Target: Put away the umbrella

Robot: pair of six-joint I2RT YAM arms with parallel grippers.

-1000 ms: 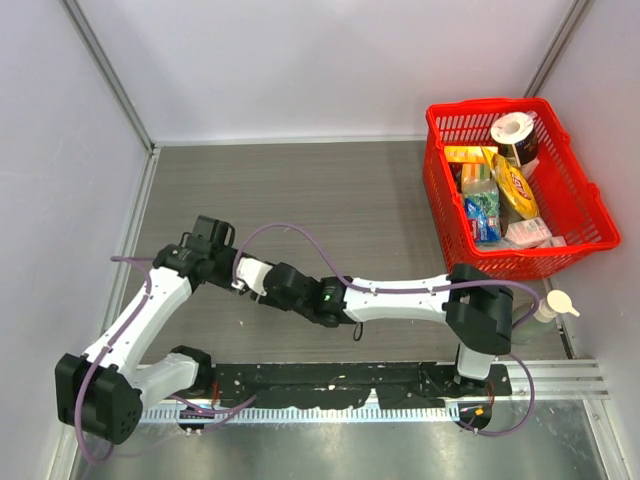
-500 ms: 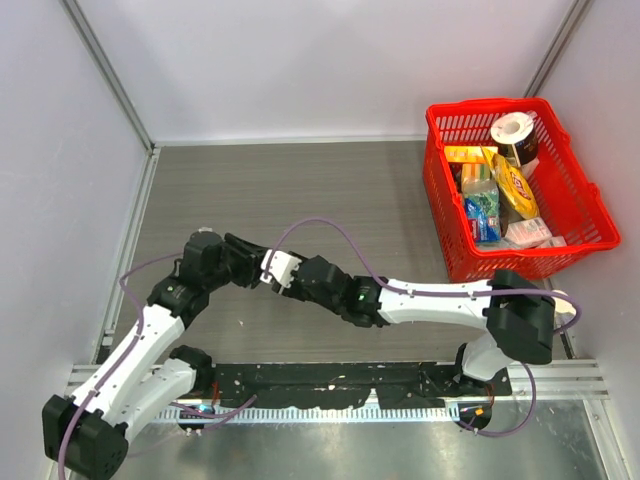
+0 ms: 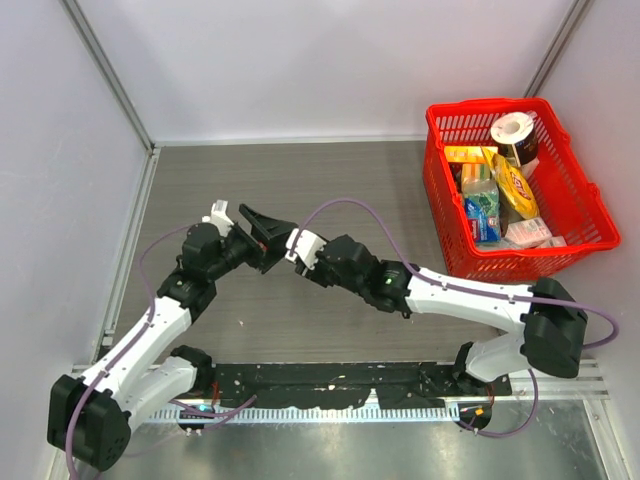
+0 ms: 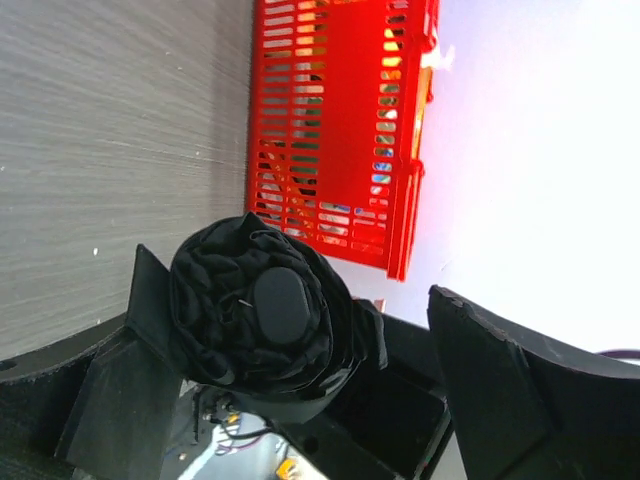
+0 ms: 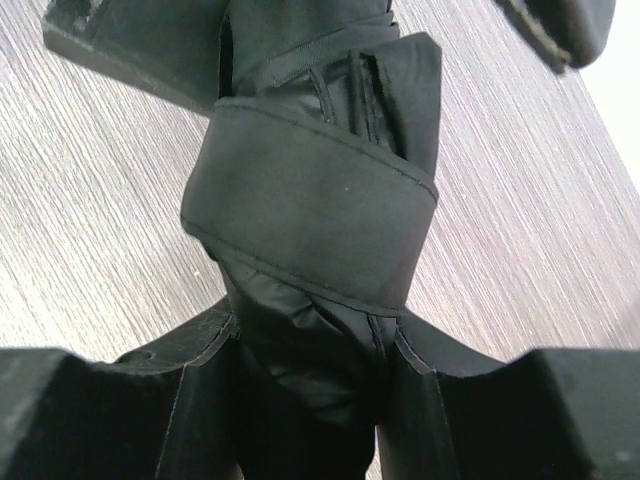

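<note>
Bright even overhead light, faint soft shadows, wall [image 4: 540,150] blown out white in left wrist view, umbrella [image 5: 310,200] fabric sharp

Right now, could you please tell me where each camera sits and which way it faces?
Top external: fixed above and behind the bases, looking down on the grey wood-grain table, red plastic basket, left arm and right arm.
Left wrist: on the left arm, looking along open left fingers at the black folded fabric umbrella end-on, basket beyond.
Right wrist: on the right arm, looking down past the right fingers clamped on the umbrella.
Shared: all three show the umbrella.
</note>
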